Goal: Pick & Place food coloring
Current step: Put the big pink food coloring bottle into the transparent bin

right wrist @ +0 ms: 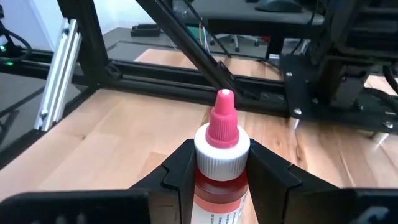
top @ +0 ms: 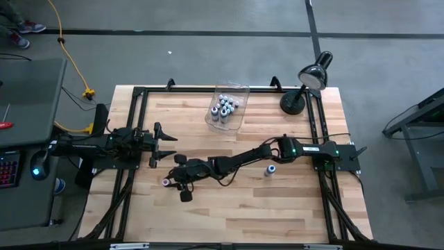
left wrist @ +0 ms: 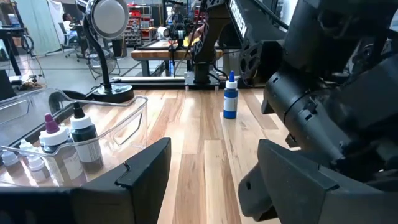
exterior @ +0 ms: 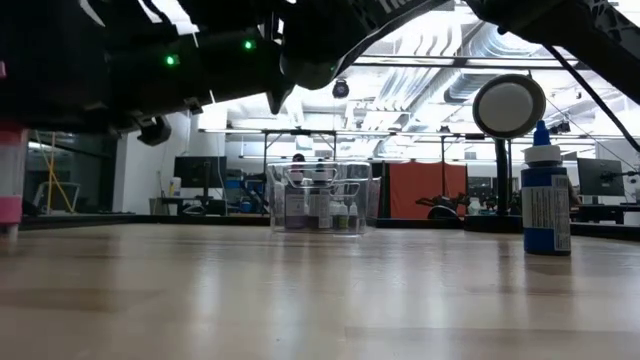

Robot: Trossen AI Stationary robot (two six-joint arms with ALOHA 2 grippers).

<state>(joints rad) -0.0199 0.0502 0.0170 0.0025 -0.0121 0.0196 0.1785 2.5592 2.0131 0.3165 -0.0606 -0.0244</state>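
Note:
A food coloring bottle (right wrist: pixel 221 155) with a pink tip, white cap and red label stands upright between the fingers of my right gripper (right wrist: pixel 222 165). That gripper is reached across to the table's left-middle (top: pixel 171 180) and is shut on the bottle. A blue food coloring bottle (top: pixel 270 170) stands on its base alone near the right arm. Several more small bottles stand in the clear bin (top: pixel 227 107) at the far middle. My left gripper (top: pixel 165 142) waits open at the table's left, level, touching nothing. My right gripper pinches the bottle's body just under the white cap (right wrist: pixel 219 186) between its two fingers, one on each side. The fingers come nearly level from the table's right. The bottle stays upright, and in the low view its pink bottom (exterior: pixel 8 212) looks just clear of the table.
A black desk lamp (top: pixel 309 82) stands at the far right corner. A black frame rail (top: pixel 208 89) runs around the table. Bare wood lies between the bin and the near edge. The left arm's body (top: pixel 118 142) is close to the held bottle.

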